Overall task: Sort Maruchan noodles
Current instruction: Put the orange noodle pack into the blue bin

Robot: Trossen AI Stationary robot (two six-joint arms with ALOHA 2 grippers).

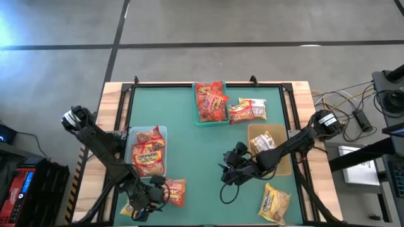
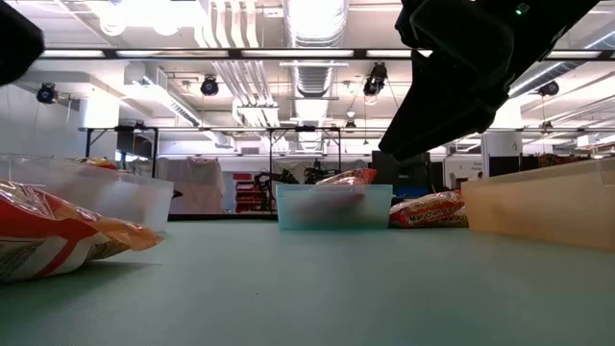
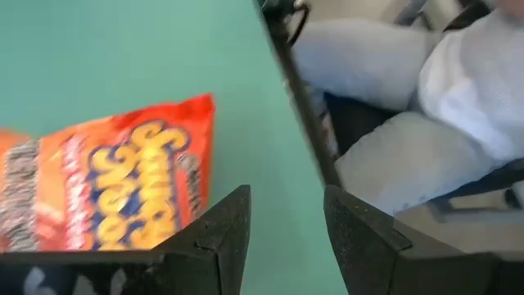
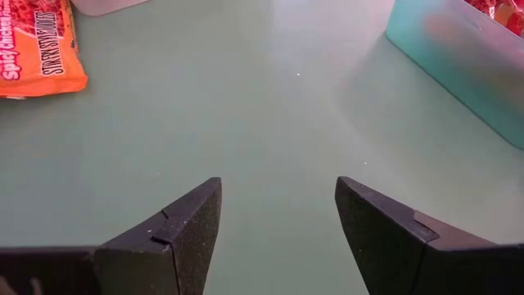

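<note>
Crinkly orange-red plastic ramen packet [image 2: 58, 240] lies lower left in low view on green surface [image 1: 189, 145]. Left gripper [image 1: 146, 200] at lower left of high view, narrow gap, empty, beside packet. Right gripper [image 1: 231, 169] mid-frame, wide, empty.

Bare mat [image 1: 189, 151] lies open mid-table, hemmed by the clear bin [image 1: 163, 133], teal bin [image 1: 197, 120] and tan bin [image 1: 285, 165]
</note>
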